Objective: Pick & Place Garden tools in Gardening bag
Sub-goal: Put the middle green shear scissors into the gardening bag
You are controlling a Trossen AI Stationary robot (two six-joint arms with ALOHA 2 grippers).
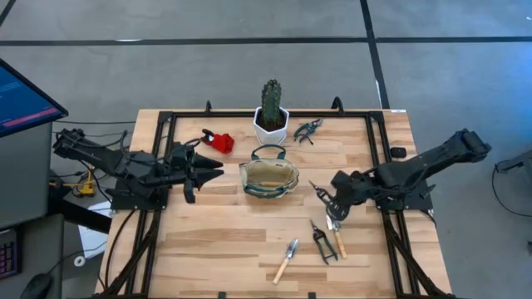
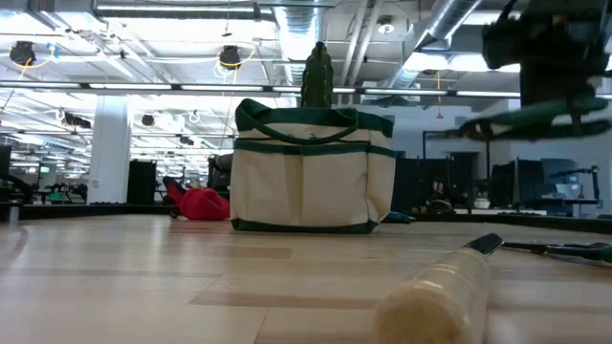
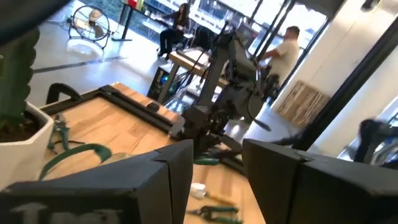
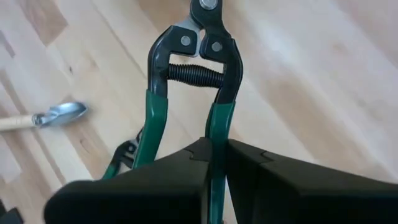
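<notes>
The cream gardening bag (image 1: 268, 176) with green trim stands upright mid-table, its mouth open (image 2: 311, 167). My right gripper (image 1: 330, 202) hangs to the bag's right, above the table, shut on green-handled pruning shears (image 4: 193, 74). My left gripper (image 1: 208, 170) is level and open just left of the bag, holding nothing (image 3: 217, 174). A crumpled red cloth item lies at the back left. Small green shears (image 1: 307, 129) lie beside the pot. A wooden-handled trowel (image 1: 287, 259), dark shears (image 1: 322, 241) and another wooden-handled tool (image 1: 337, 239) lie near the front. My right gripper pinches one green handle of the shears (image 4: 216, 127) between its two fingers. The other handle (image 4: 149, 124) runs outside one finger. The fingers slant down from the table's right side. The shears are lifted clear of the table, spring and pivot end beyond the fingertips (image 2: 535, 113).
A green cactus in a white hexagonal pot (image 1: 271, 116) stands just behind the bag. A black frame (image 1: 166, 116) borders the wooden tabletop. People and desks show in the room beyond. Bare wood lies in front of the bag.
</notes>
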